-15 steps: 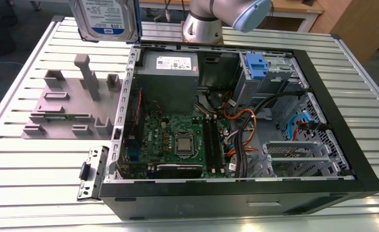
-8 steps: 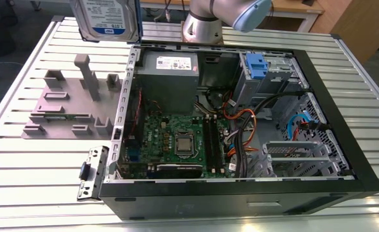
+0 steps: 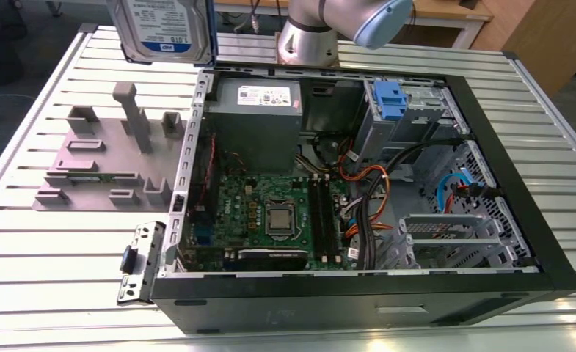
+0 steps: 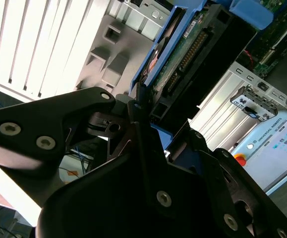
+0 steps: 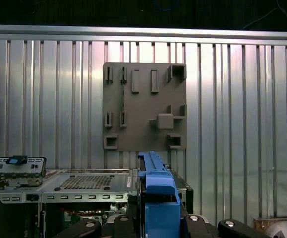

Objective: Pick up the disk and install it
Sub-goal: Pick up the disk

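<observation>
CASE: open computer case (image 3: 366,183) laid flat on table (image 3: 33,242) | DISK: disk (image 3: 165,29) held aloft beside case | GRIPPER: gripper (image 4: 150,131) pinched on disk's blue-framed sides | HANDLING: judged rigid, dense, shock-sensitive; framed sides preferred over label.

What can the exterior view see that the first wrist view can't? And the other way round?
The exterior view gives the disk's white-and-blue label and the grey power-supply box inside the open computer. The first wrist view gives the black pincer gripping the disk by its blue bracket, seen edge-on. Both show the disk, the grey holder plate and the slatted metal table.
</observation>
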`<state>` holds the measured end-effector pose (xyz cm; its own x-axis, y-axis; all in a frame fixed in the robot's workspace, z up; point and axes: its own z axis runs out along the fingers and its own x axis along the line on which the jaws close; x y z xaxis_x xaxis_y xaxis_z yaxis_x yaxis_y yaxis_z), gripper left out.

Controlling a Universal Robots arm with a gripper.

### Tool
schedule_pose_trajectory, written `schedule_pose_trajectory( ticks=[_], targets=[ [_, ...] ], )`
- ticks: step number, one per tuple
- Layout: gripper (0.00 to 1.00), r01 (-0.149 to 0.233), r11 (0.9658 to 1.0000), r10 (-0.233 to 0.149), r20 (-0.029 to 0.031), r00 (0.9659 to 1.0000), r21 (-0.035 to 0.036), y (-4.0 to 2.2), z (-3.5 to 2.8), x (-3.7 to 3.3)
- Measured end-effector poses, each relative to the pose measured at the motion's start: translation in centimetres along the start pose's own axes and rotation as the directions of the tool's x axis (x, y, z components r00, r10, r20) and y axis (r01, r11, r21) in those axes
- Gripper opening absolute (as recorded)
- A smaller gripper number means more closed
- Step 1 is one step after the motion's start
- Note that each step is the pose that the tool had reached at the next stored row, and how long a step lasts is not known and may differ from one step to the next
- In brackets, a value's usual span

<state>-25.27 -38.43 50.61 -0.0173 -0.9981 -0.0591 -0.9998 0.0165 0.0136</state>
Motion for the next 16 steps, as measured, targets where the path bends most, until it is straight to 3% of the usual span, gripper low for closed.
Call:
schedule_pose_trajectory(
  ticks=[16],
  targets=[
    [0.36,0.0,1.0,0.0,0.0,1.0,-0.0001,-0.37,0.0,-0.01]
  ],
)
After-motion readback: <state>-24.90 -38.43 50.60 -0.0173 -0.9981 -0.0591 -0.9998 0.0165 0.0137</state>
